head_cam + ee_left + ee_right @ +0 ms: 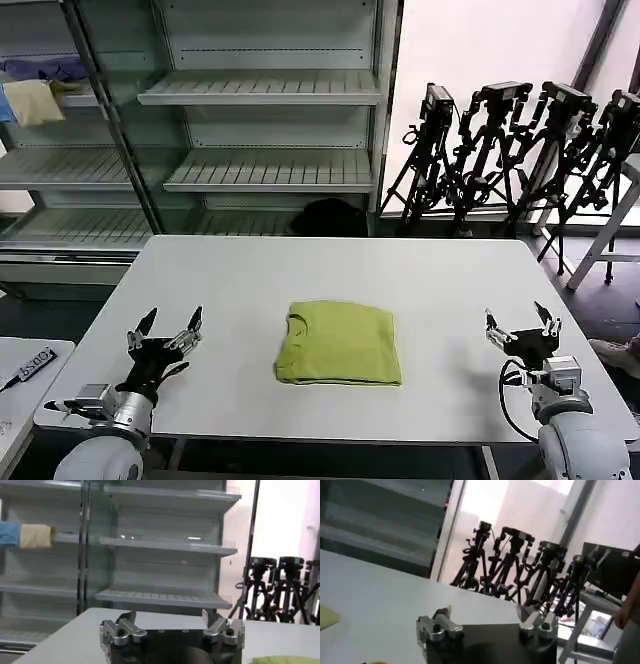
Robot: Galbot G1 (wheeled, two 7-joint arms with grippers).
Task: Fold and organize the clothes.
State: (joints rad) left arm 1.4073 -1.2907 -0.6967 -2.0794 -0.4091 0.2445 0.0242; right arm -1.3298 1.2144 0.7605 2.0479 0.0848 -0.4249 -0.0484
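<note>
The lime yellow-green T-shirt (340,342) lies folded into a neat rectangle at the middle of the white table (330,270), collar toward the left. An edge of it shows in the left wrist view (285,660) and a corner in the right wrist view (327,616). My left gripper (168,328) hovers open over the table's front left, well clear of the shirt. Over the front right edge my right gripper (522,326) is open too, empty, apart from the shirt. Both sets of fingers stand wide in the wrist views, left (167,616) and right (485,614).
Empty metal shelving (265,90) stands behind the table; a pale yellow cloth (33,100) and a blue-purple cloth (45,68) lie on a shelf at far left. Black tripods (510,150) crowd the back right. A low white surface (25,375) sits at the left.
</note>
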